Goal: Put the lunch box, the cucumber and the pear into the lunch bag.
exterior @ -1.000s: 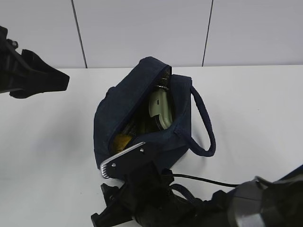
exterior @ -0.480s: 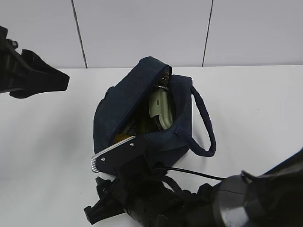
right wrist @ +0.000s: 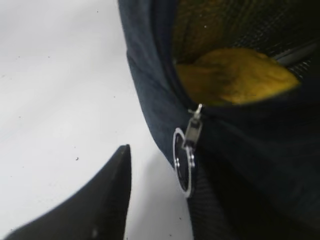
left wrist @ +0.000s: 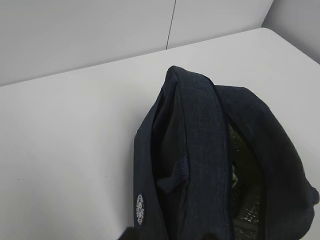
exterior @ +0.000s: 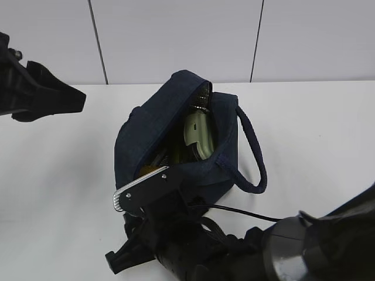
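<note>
Exterior view, looking down at a slant on a white bench (exterior: pixel 316 146). The navy bag (exterior: pixel 153 132) stands at centre with its top open and a loop handle (exterior: pixel 253 153) hanging at its 3 o'clock side. Inside, the box (exterior: pixel 198 139) stands on edge, its pale green lid showing; a sliver of the yellow pear (exterior: pixel 153 171) shows at the bag's near end, and a dark green strip between the two may be the cucumber, though too little shows to tell.

The right gripper (exterior: pixel 140 190) sits at the bag's 6 o'clock, its fingers at the near rim of the opening, just in front of the pear. In the right wrist view the pear (right wrist: pixel 239 76) lies inside the bag (right wrist: pixel 250 160) at 1 o'clock from the two dark fingertips (right wrist: pixel 117 172) in view; the zipper's ring pull (right wrist: pixel 183 162) hangs between them. Only the ring pull shows between the right jaws, which are part open, but whether they are being released or closed cannot be told.

The left arm (exterior: pixel 35 93) hangs at the bag's 9 o'clock, well apart. The left wrist view looks down on the bag (left wrist: pixel 200 150) and its silvery lining (left wrist: pixel 245 185); only dark tips show at the bottom edge, so the state of the left jaws cannot be told, and they hold nothing visible.
</note>
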Motion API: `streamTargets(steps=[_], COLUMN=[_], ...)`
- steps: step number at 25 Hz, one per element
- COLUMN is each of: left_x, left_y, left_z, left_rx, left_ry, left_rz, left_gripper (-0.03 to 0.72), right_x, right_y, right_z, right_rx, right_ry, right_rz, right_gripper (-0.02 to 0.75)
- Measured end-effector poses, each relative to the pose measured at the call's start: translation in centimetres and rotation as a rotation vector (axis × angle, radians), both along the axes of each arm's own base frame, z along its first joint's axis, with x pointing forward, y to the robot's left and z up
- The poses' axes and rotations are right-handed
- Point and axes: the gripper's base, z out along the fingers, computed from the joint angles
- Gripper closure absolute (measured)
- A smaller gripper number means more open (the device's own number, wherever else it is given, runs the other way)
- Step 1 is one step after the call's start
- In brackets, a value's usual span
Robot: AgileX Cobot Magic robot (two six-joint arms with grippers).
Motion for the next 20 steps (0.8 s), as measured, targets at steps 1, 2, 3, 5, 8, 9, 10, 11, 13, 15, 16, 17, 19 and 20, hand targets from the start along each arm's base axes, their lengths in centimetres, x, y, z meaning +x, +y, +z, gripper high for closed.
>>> streamTargets(steps=[1,2,3,5,8,9,10,11,13,15,16,17,19,20], left_x=[0.0,0.0,0.0,0.0,0.0,0.0,0.0,0.0,0.0,0.0,0.0,0.0,0.0,0.0], left_y=[0.0,0.0,0.0,0.0,0.0,0.0,0.0,0.0,0.0,0.0,0.0,0.0,0.0,0.0], left_z=[0.0,0.0,0.0,0.0,0.0,0.0,0.0,0.0,0.0,0.0,0.0,0.0,0.0,0.0], left_rx=[0.0,0.0,0.0,0.0,0.0,0.0,0.0,0.0,0.0,0.0,0.0,0.0,0.0,0.0], left_ry=[0.0,0.0,0.0,0.0,0.0,0.0,0.0,0.0,0.0,0.0,0.0,0.0,0.0,0.0], left_rz=[0.0,0.0,0.0,0.0,0.0,0.0,0.0,0.0,0.0,0.0,0.0,0.0,0.0,0.0], left_gripper=[0.442,0.442,0.442,0.442,0.442,0.442,0.442,0.442,0.442,0.442,0.442,0.442,0.442,0.442], right_x=[0.0,0.0,0.1,0.1,0.1,0.1,0.1,0.1,0.2,0.0,-0.1,-0.2,-0.4,-0.6], right_y=[0.0,0.0,0.0,0.0,-0.1,-0.1,-0.1,-0.1,-0.1,-0.2,-0.3,-0.3,-0.3,-0.3], right_z=[0.0,0.1,0.1,0.1,0.1,0.1,0.1,0.1,0.1,-0.1,-0.3,-0.3,0.4,0.8], right_rx=[0.001,0.003,0.005,0.006,0.009,0.009,0.009,0.008,0.006,-0.014,-0.028,-0.043,-0.057,-0.069], right_ry=[-0.002,-0.006,-0.01,-0.014,-0.016,-0.016,-0.016,-0.016,-0.013,0.01,0.032,0.054,0.078,0.082], right_rz=[0.0,-0.002,-0.005,-0.008,-0.015,-0.015,-0.015,-0.015,-0.02,-0.021,-0.02,-0.012,0.012,0.034], right_gripper=[0.46,0.508,0.558,0.65,0.732,0.732,0.732,0.732,0.732,0.732,0.732,0.732,0.732,0.732])
